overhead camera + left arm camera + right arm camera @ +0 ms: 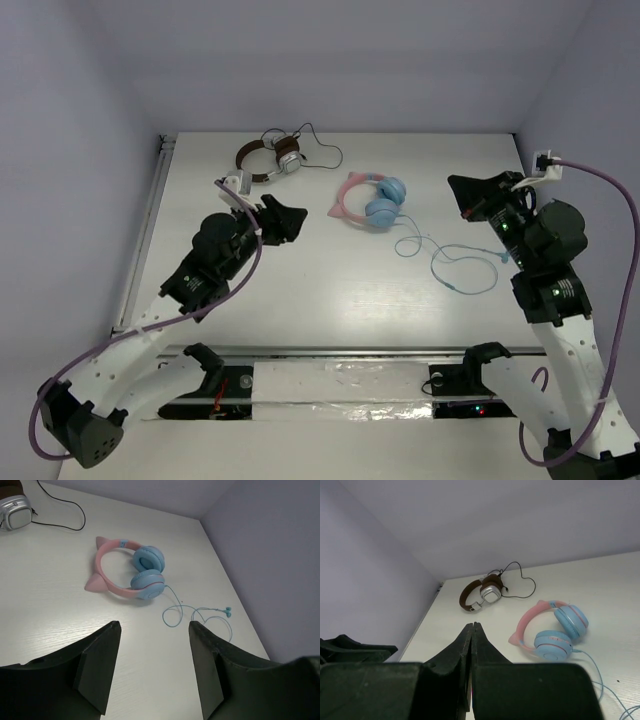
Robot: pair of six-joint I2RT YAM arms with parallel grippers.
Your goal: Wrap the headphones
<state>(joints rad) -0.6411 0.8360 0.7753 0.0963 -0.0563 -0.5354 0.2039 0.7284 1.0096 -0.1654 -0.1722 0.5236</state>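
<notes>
Table (330, 290): a white top, taking up most of the overhead view and closing against pale walls (340, 70) at the back, left and right; a wide bare stretch is lying open across its middle and near side.

Left arm: the left gripper (283, 222) is hovering over the left-centre of the table, jaws standing wide apart with nothing between them (its wrist camera is looking straight through the gap at the task item).

Right arm: the right gripper (466, 190) is hanging close to the right edge, fingers pressed together and gripping nothing.

The headphones (372, 200): lying flat at centre-back, between the two grippers and apart from both, pink cat-ear band pointing left, the two blue cups sitting side by side on the right.

Brown-and-white headphones (268, 158): resting near the back wall, left of the pink pair and not touching it, their black cable (83, 519) curling beside them.

Blue cable (164, 616): trailing from the cups in loose loops toward the right arm, lying flat on the table.

Plug (228, 611): sitting at the cable's far end, near the right edge.
</notes>
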